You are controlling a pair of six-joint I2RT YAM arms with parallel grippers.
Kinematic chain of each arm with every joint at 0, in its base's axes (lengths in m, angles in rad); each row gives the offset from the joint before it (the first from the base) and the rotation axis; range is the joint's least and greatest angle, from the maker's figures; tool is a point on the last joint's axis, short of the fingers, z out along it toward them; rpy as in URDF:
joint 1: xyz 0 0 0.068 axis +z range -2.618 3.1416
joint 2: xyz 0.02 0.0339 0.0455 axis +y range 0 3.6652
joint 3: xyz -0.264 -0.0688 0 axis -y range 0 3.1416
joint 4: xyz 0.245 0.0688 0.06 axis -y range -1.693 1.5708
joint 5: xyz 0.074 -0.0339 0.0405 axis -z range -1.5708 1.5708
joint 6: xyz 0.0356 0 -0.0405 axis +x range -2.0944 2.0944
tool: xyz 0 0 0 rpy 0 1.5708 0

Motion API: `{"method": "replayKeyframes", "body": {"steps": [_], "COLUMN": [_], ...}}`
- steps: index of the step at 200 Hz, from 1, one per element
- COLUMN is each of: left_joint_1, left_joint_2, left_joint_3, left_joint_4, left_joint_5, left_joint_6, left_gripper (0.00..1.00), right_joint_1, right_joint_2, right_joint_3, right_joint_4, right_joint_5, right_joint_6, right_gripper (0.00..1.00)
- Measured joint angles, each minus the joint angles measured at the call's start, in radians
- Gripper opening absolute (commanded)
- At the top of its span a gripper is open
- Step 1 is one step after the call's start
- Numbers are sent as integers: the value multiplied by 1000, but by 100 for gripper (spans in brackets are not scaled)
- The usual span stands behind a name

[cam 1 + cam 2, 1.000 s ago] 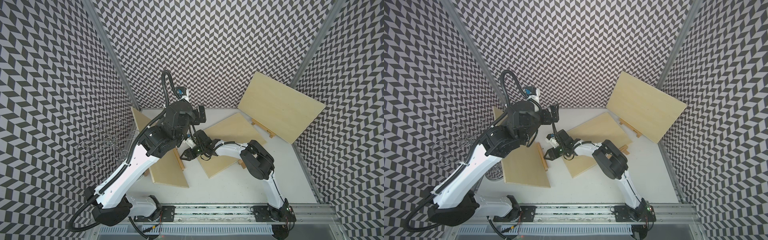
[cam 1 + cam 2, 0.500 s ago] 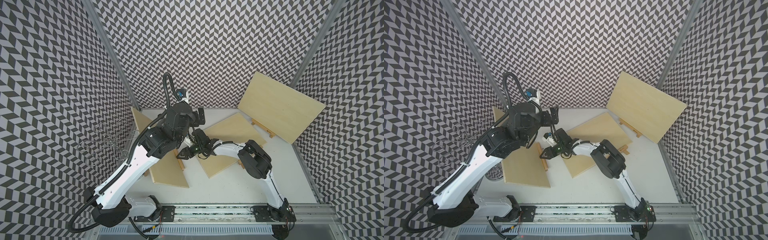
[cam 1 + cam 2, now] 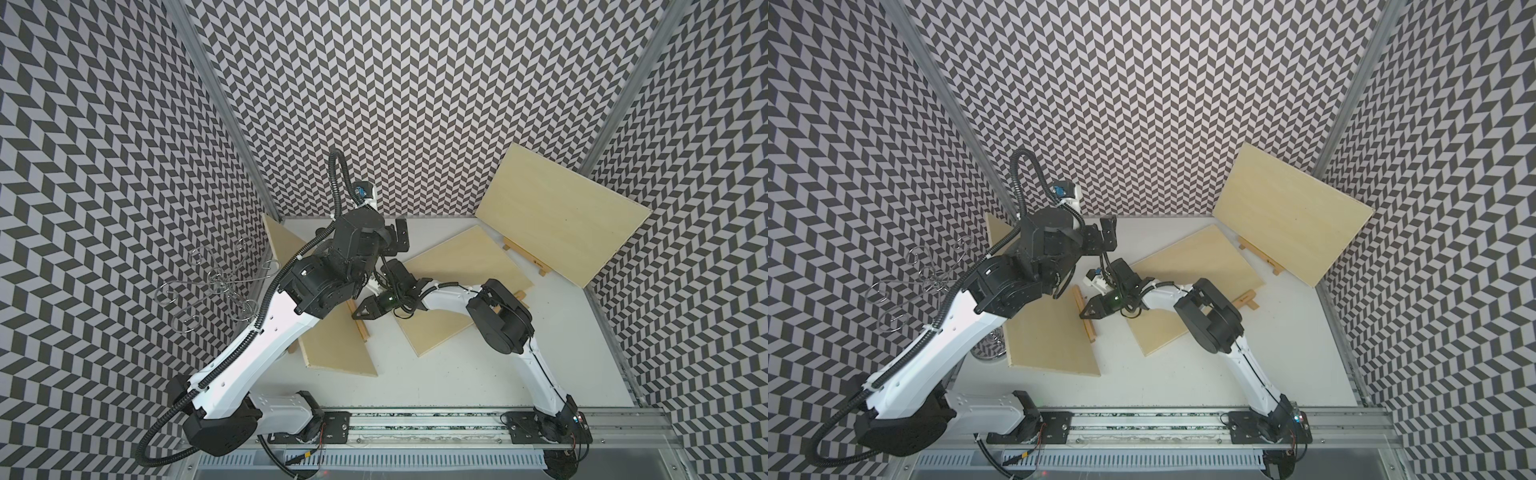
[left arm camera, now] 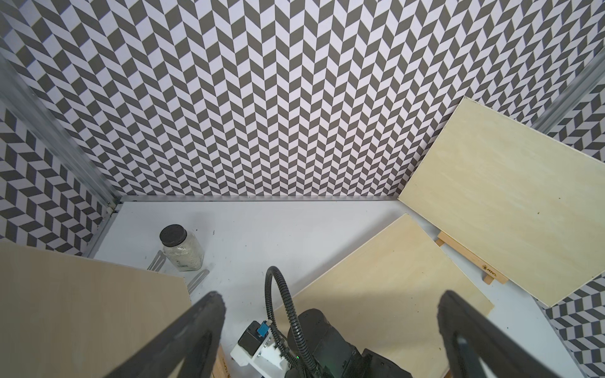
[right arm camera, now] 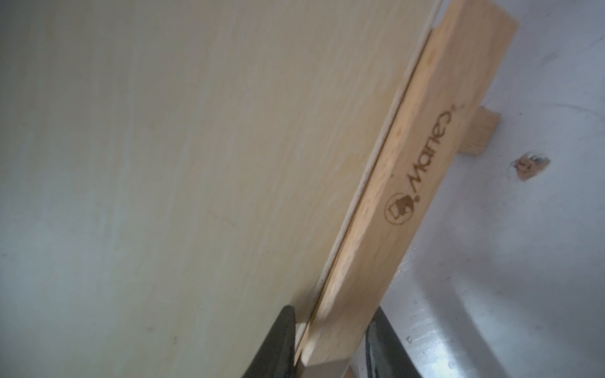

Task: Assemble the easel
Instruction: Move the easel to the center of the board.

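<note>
Far left in a top view, a wire rack (image 3: 216,286) sits by the wall, not in my way. Next, lower left of centre, lies the ply panel (image 3: 332,349) w/ its ledge strip (image 3: 360,328) along the right edge. That's the easel part I'm on. The panel looks thin, light and stiff, w/ a smooth face, so prob. slippery flat-on. The strip is solid wood w/ square sides, the best place to take hold.

Right claw (image 5: 332,314) pinches across that strip near its middle, one finger on the panel side, one on the bench (image 3: 436,386) side. Left claw (image 4: 330,296) hangs above, jaws wide, holding nothing. The left arm crowds the panel from above, so lift room looks tight.

At centre, a 2nd panel (image 3: 461,266) lies flat under my right forearm. Upper right, a 3rd panel (image 3: 561,212) leans on the wall. A jar (image 4: 181,247) stands at the back, no obstacle.
</note>
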Motion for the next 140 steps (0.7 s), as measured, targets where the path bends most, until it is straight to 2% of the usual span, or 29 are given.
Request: {"method": "replayKeyframes", "body": {"steps": [25,46,140], "left_joint_1": [1,2,2], "left_joint_2": [0,-2,-8], "left_joint_3": [-6,-8,-15], "left_joint_4": [0,0,0], "left_joint_5": [0,0,1], "left_joint_6": [0,0,-3], "left_gripper": [99,99,99], "right_joint_1": [2,3,-20], "right_joint_2": [15,22,10], "right_joint_3": [18,28,-6], "right_joint_4": [3,2,72], "right_joint_5": [-19,-26,40], "right_joint_6": [20,32,126], "right_gripper": [15,10,4]}}
